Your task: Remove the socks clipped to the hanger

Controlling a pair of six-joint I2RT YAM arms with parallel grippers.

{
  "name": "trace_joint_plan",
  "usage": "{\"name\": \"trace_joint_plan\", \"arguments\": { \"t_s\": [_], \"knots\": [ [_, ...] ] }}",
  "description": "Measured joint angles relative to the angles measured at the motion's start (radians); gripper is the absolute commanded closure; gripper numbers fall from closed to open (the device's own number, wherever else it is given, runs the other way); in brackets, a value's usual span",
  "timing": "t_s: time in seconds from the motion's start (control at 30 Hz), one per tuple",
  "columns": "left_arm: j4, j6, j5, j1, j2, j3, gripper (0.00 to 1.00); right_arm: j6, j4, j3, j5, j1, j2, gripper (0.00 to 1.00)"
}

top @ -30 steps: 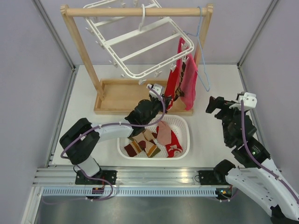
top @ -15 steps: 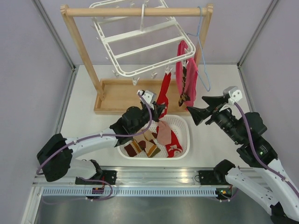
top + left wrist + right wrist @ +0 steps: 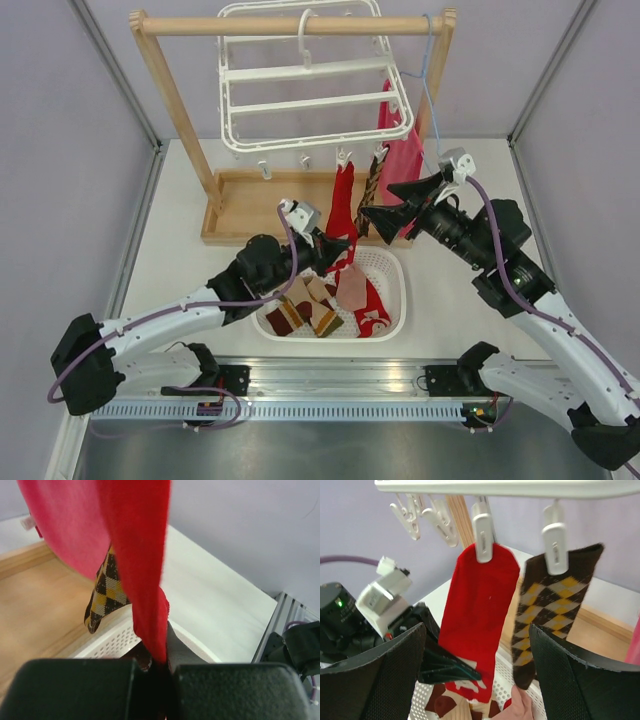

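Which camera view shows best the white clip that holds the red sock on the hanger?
The right wrist view: the clip is close, biting the top edge of the red sock. In the top external view it is a tiny white speck under the hanger. The left wrist view shows the sock's lower part, not the clip.

Matt knit red sock (image 3: 477, 610) and argyle sock (image 3: 555, 610) — glossy white plastic clips (image 3: 483, 537); pale, smooth wooden rack (image 3: 178, 110).

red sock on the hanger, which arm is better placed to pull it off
Left: the left claw is shut on the red sock; the right claw is open, holding nothing.
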Motion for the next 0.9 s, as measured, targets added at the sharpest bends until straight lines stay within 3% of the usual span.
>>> {"name": "trace_joint_plan", "arguments": {
  "t_s": [0.13,0.37,0.63,0.9],
  "knots": [
    [-0.029,-0.007,-0.028,-0.014,0.014,-0.006,0.98,0.022,0.016,0.058,0.035,0.011,0.034,0.14],
    [-0.069,0.005,-0.226,-0.105,0.071,0.009,0.98,0.03,0.042,0.147,0.134,0.067,0.064,0.15],
    [-0.098,0.036,-0.446,-0.162,0.114,0.05,0.98,-0.018,0.008,0.235,0.361,0.274,0.208,0.15],
    [-0.109,0.089,-0.6,-0.215,0.145,0.098,0.98,-0.063,-0.037,0.329,0.596,0.395,0.334,0.15]
  ]
}}
